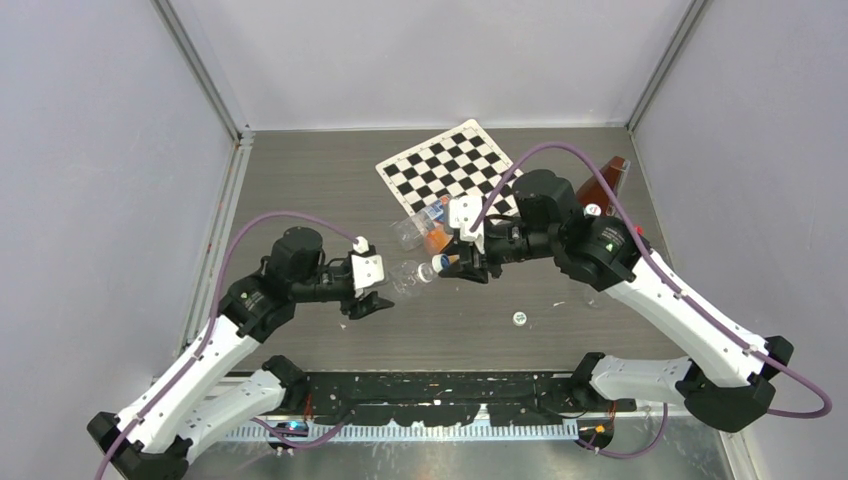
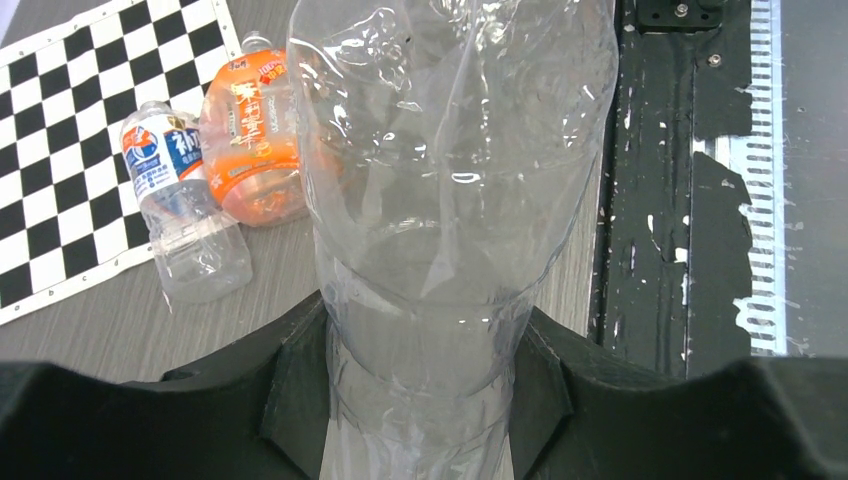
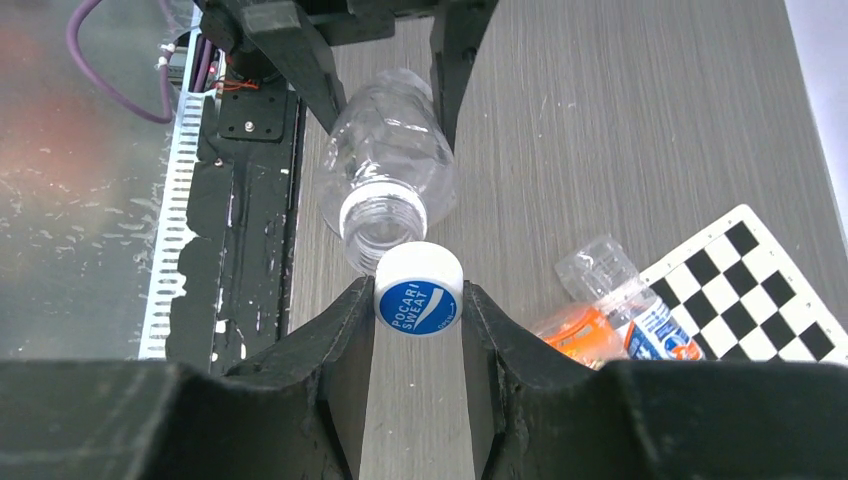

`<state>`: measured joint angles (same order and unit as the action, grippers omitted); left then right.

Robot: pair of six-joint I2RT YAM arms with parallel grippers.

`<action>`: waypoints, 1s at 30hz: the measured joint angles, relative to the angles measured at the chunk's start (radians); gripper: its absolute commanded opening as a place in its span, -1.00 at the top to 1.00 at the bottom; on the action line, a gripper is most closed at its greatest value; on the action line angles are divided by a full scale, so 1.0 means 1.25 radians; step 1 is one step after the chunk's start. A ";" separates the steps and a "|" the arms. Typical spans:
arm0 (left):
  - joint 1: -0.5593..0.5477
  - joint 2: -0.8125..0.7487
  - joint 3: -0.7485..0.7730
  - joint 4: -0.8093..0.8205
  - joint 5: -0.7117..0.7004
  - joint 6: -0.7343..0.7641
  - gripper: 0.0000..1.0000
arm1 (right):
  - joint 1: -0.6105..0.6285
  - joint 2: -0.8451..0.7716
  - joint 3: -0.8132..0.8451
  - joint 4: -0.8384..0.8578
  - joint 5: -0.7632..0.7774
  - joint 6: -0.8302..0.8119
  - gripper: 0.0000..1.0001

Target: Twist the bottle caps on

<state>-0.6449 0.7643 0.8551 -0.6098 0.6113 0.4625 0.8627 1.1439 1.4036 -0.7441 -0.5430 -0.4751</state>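
Observation:
My left gripper [image 1: 372, 295] is shut on the lower body of a clear, empty, uncapped bottle [image 1: 407, 274] and holds it tilted above the table. The bottle's mouth points right. In the left wrist view the bottle [image 2: 450, 190] fills the middle between the jaws of the left gripper [image 2: 420, 390]. My right gripper [image 1: 457, 263] is shut on a white cap with a blue Pocari Sweat top [image 3: 419, 292]. The right gripper [image 3: 418, 305] holds the cap just in front of the bottle's open mouth [image 3: 383, 213], a little off to one side. Another white cap [image 1: 519, 318] lies loose on the table.
An orange-label bottle [image 2: 250, 140] and a blue-label bottle [image 2: 185, 210] lie together at the edge of a checkerboard mat [image 1: 450, 165]. A brown bottle [image 1: 603, 180] lies at the far right. The black arm base rail [image 1: 440, 390] runs along the near edge.

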 measured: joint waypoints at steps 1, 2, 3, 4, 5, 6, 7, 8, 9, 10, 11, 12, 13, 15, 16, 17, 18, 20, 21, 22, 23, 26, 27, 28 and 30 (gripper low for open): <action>0.000 0.004 -0.003 0.010 0.003 0.000 1.00 | -0.001 0.000 0.000 0.004 -0.010 -0.008 0.99; 0.002 0.005 -0.006 0.021 0.004 0.000 1.00 | -0.001 0.000 0.000 0.008 -0.019 -0.015 0.99; 0.003 0.005 -0.011 0.030 0.005 -0.001 1.00 | -0.001 0.001 0.001 0.010 -0.028 -0.021 0.99; 0.004 0.005 -0.019 0.043 0.007 -0.002 1.00 | -0.001 0.002 0.003 0.009 -0.036 -0.026 0.99; 0.004 0.005 -0.025 0.053 0.009 -0.004 1.00 | -0.001 0.006 0.007 0.006 -0.045 -0.033 0.99; 0.004 0.006 -0.031 0.063 0.009 -0.005 1.00 | -0.001 0.011 0.013 0.003 -0.052 -0.039 0.99; 0.004 0.009 -0.037 0.077 0.010 -0.007 1.00 | -0.001 0.018 0.019 0.001 -0.059 -0.045 0.99; 0.005 0.011 -0.041 0.084 0.010 -0.008 1.00 | -0.001 0.024 0.024 -0.003 -0.063 -0.051 0.99; 0.005 0.013 -0.044 0.090 0.010 -0.008 1.00 | -0.001 0.028 0.027 -0.006 -0.067 -0.056 0.99; 0.005 0.014 -0.047 0.094 0.011 -0.009 1.00 | -0.001 0.032 0.028 -0.010 -0.068 -0.060 0.99; 0.005 0.016 -0.050 0.096 0.011 -0.008 1.00 | -0.002 0.034 0.030 -0.017 -0.070 -0.065 0.99; 0.005 0.016 -0.052 0.099 0.011 -0.008 1.00 | -0.002 0.038 0.033 -0.024 -0.071 -0.071 0.99; 0.005 0.017 -0.056 0.103 0.013 -0.009 1.00 | -0.002 0.042 0.036 -0.032 -0.071 -0.079 0.99; 0.005 0.017 -0.058 0.119 0.020 -0.009 1.00 | -0.002 0.053 0.042 -0.045 -0.076 -0.090 0.99; 0.005 0.017 -0.061 0.120 0.021 -0.010 1.00 | -0.002 0.060 0.049 -0.052 -0.077 -0.097 0.99; 0.005 0.017 -0.064 0.124 0.021 -0.013 1.00 | -0.002 0.067 0.055 -0.059 -0.078 -0.103 0.99; 0.005 0.017 -0.069 0.129 0.021 -0.019 1.00 | -0.002 0.072 0.061 -0.069 -0.078 -0.108 0.99; 0.006 0.016 -0.084 0.152 0.025 -0.036 1.00 | -0.002 0.080 0.070 -0.081 -0.078 -0.115 0.99; 0.006 0.015 -0.099 0.175 0.028 -0.051 1.00 | -0.002 0.084 0.074 -0.085 -0.075 -0.118 0.99; 0.006 0.013 -0.116 0.204 0.032 -0.066 1.00 | -0.003 0.088 0.079 -0.092 -0.072 -0.119 0.99; 0.006 0.010 -0.133 0.232 0.035 -0.082 1.00 | -0.003 0.093 0.085 -0.098 -0.069 -0.119 0.99; 0.006 0.011 -0.172 0.308 0.039 -0.127 1.00 | -0.006 0.122 0.122 -0.132 -0.063 -0.114 0.99; 0.006 0.012 -0.179 0.325 0.039 -0.138 1.00 | -0.007 0.134 0.139 -0.143 -0.061 -0.107 0.99; 0.007 0.013 -0.189 0.351 0.037 -0.151 1.00 | -0.009 0.149 0.161 -0.155 -0.059 -0.096 0.99; 0.008 0.017 -0.203 0.393 0.033 -0.169 1.00 | -0.011 0.170 0.191 -0.172 -0.053 -0.073 0.99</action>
<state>-0.6346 0.7856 0.6014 -0.1188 0.6521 0.2512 0.8494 1.3560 1.6424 -0.9585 -0.6090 -0.5663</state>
